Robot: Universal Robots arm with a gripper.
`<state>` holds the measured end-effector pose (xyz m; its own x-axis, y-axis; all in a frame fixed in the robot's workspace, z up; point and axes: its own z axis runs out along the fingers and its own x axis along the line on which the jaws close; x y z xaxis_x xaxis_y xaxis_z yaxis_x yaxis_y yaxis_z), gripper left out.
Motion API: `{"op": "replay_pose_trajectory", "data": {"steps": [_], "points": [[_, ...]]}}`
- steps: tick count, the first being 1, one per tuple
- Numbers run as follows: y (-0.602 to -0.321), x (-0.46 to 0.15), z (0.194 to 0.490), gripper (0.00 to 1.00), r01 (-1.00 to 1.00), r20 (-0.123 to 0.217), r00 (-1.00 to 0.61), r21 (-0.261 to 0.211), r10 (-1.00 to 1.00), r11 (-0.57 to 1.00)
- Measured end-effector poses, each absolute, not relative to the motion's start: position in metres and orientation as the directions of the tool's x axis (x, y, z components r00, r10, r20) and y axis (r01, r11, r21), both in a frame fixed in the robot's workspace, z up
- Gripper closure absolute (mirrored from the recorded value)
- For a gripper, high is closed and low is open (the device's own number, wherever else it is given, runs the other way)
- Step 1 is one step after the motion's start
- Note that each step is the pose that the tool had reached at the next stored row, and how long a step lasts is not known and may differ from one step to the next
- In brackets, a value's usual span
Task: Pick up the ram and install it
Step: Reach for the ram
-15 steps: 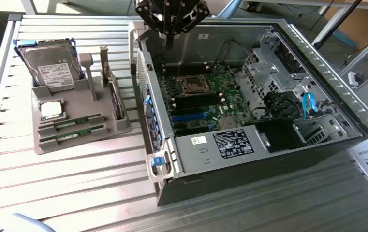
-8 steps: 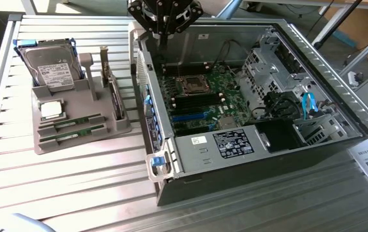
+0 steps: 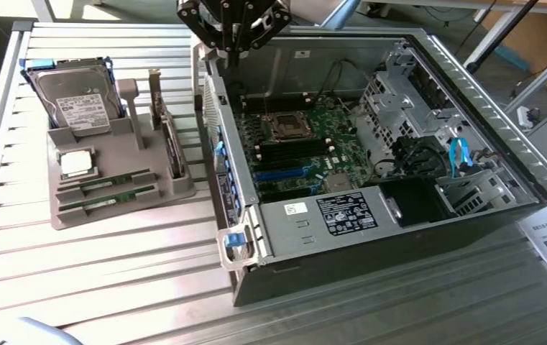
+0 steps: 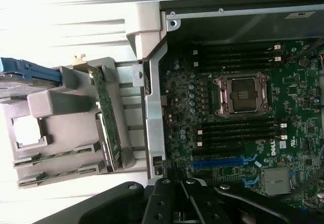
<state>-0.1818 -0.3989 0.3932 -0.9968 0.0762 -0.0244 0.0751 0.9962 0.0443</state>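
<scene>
gripper clenched, nothing in it; hangs over the case, above its side wall, the one facing the holder

ram not picked: stands on its long edge in a holder slot, outside the case on the exterior view's left of it. second ram sits in the next slot, parallel, just beside the first. both well apart from the gripper

holder stands close against the case's wall on the table. also in it: drive upright at the end further from the sticks, chip flat between drive and ram, green card on edge along the side nearest the case

case lies open, board exposed. socket near the middle of the board, no processor in it. black memory slots on both sides of the socket, no stick seated in them
</scene>
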Motion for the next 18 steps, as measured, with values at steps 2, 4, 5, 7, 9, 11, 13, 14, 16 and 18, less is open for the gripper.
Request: {"op": "replay_pose_trajectory", "data": {"steps": [2,4,5,7,9,11,13,14,16,18], "points": [[-0.399,-0.185,0.393,0.89,0.075,-0.024,-0.997,0.044,0.076,0.996],[-0.399,-0.189,0.393,0.89,0.075,-0.024,-0.997,0.044,0.076,0.996],[-0.399,-0.191,0.393,0.89,0.075,-0.025,-0.997,0.044,0.076,0.996],[-0.399,-0.194,0.393,0.89,0.075,-0.024,-0.997,0.044,0.076,0.996],[-0.399,-0.198,0.393,0.89,0.075,-0.024,-0.997,0.044,0.076,0.996],[-0.399,-0.202,0.393,0.89,0.075,-0.024,-0.997,0.044,0.076,0.996],[-0.399,-0.206,0.393,0.89,0.075,-0.024,-0.997,0.044,0.076,0.996],[-0.399,-0.208,0.393,0.89,0.075,-0.024,-0.997,0.044,0.076,0.996],[-0.399,-0.212,0.393,0.89,0.075,-0.024,-0.997,0.044,0.076,0.996],[-0.399,-0.217,0.393,0.89,0.075,-0.024,-0.997,0.044,0.076,0.996]]}}
